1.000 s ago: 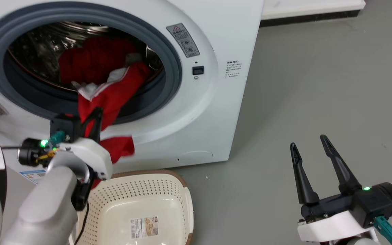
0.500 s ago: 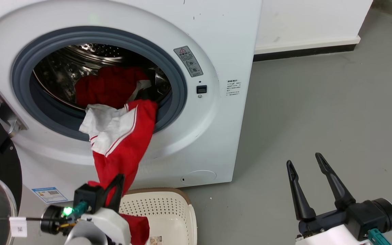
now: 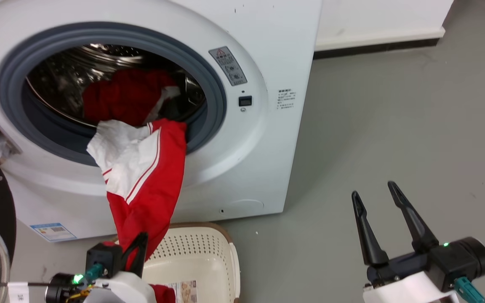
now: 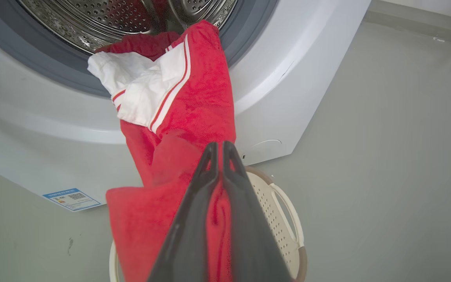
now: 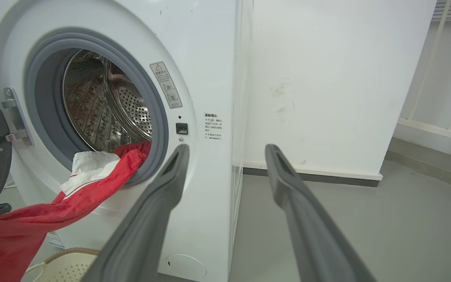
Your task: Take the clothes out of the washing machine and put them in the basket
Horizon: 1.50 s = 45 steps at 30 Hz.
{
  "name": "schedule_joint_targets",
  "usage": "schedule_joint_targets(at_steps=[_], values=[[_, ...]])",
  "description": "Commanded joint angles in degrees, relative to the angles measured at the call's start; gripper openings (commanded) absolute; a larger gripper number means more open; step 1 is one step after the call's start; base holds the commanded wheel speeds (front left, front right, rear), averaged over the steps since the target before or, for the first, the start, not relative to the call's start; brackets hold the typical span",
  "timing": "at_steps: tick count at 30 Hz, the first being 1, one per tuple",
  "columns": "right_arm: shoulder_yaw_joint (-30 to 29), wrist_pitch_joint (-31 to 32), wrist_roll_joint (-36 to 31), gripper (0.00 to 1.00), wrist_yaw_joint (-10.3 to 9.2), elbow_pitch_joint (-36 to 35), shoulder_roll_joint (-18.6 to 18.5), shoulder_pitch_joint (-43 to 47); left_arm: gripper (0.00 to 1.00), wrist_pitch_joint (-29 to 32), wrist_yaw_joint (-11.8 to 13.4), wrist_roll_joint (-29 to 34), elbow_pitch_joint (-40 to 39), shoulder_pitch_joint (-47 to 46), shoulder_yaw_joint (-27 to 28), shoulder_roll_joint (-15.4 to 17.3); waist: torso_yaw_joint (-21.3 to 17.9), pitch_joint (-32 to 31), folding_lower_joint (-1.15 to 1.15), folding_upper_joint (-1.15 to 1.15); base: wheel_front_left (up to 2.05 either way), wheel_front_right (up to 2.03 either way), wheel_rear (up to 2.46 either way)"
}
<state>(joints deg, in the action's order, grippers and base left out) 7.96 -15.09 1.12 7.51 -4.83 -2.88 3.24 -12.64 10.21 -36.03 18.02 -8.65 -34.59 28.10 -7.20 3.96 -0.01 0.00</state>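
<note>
Red white-striped garment (image 3: 150,198) hangs from porthole (image 3: 216,90), left tool (image 4: 218,145) pinching.

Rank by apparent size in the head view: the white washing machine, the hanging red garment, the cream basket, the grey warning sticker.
1. White front-loading washing machine.
2. Red white-striped fabric garment and cream perforated plastic basket: alike; basket cropped by the frame.
3. Grey rectangular warning sticker.
</note>
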Motion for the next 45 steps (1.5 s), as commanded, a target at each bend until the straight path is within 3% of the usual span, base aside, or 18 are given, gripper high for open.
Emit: schedule_joint_targets(at_steps=[1, 16, 26, 36, 45], values=[[0.2, -0.1, 0.0, 1.00, -0.04, -0.2, 0.0, -1.4, 0.00, -0.3, -0.3, 0.1, 0.7, -1.4, 0.1, -0.2, -0.5, 1.5, 0.01, 0.00, 0.00, 0.00, 0.00], [0.9, -0.1, 0.5, 1.00, -0.04, -2.1, 0.0, -11.1, 0.00, -1.6, -7.4, -0.5, 22.3, -16.2, 1.1, -3.8, -4.4, 17.9, 0.01, 0.00, 0.00, 0.00, 0.00], [0.4, -0.1, 1.6, 1.00, -0.04, -3.2, 0.0, -14.7, 0.00, -2.1, -11.5, 0.2, 37.2, -26.3, 0.7, -6.7, -5.2, 24.8, 0.01, 0.00, 0.00, 0.00, 0.00], [0.2, -0.1, 1.8, 1.00, -0.04, -3.6, 0.0, -17.8, 0.00, -2.4, -14.0, 0.9, 48.0, -33.6, -0.3, -8.6, -5.2, 28.8, 0.01, 0.00, 0.00, 0.00, 0.00], [0.4, -0.1, 1.9, 1.00, -0.04, -3.5, 0.0, -18.9, 0.00, -2.3, -14.6, 0.4, 53.5, -36.5, -0.7, -10.1, -5.2, 29.9, 0.01, 0.00, 0.00, 0.00, 0.00]])
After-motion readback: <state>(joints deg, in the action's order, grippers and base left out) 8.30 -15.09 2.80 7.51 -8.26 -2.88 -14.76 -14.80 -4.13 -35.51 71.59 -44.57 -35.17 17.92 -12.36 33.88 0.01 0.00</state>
